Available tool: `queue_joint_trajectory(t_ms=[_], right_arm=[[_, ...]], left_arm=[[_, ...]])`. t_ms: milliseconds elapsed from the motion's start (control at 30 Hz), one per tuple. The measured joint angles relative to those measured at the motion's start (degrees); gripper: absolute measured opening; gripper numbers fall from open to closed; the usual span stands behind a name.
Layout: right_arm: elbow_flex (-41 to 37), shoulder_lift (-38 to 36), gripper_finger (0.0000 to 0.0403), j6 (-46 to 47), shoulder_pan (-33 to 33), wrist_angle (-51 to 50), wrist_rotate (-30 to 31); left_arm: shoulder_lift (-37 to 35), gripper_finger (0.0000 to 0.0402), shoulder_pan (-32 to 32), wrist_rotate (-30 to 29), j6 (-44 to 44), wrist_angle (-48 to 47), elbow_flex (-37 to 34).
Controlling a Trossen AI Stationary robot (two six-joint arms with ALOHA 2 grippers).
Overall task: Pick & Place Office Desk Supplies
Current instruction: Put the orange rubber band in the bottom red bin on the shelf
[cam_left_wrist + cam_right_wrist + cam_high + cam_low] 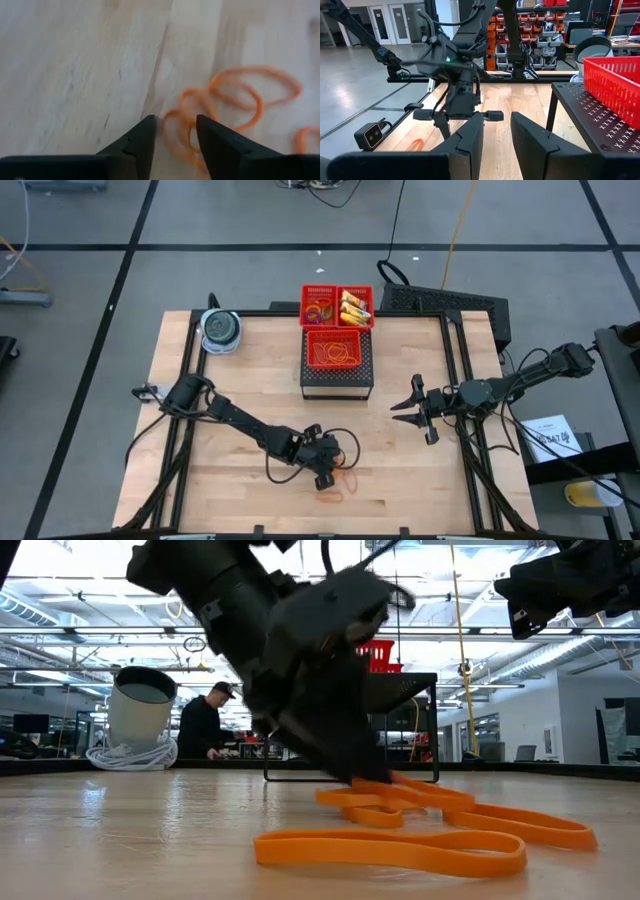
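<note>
left gripper (174, 145) down at near table edge, fingers apart, straddling edge of loose orange rubber bands (235, 107) on bare wood, nothing pinched yet. best move: settle tips flat on wood, catch 1 strand, close, lift slow, since bands tangle and may drag neighbours. right gripper (412, 406) waits mid-air right of red mesh baskets (337, 307), part open, empty. baskets on black stand (336, 380) well apart; path looks clear.

Orange rubber bands (420, 830), tangled, flat on table
</note>
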Motion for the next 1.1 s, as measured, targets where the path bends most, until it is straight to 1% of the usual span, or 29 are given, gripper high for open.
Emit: queue_joint_trajectory(t_ms=[533, 733, 933, 1100], right_arm=[[0.00, 0.00, 0.0089, 0.02, 0.02, -0.02, 0.00], [0.00, 0.01, 0.0089, 0.01, 0.00, -0.02, 0.00], [-0.02, 0.04, 0.0089, 0.02, 0.02, 0.00, 0.02], [-0.04, 0.09, 0.0089, 0.02, 0.01, -0.01, 0.11]], left_arm=[[-0.20, 0.0009, 0.37, 0.27, 1.85, 0.31, 0.11], [-0.62, 0.0007, 0.73, 0.28, 3.11, 0.23, 0.56], [-4.13, 0.0010, 0.70, -0.22, 5.73, 0.30, 0.83], [-8.76, 0.0005, 0.81, -3.87, 10.49, 0.40, 0.83]])
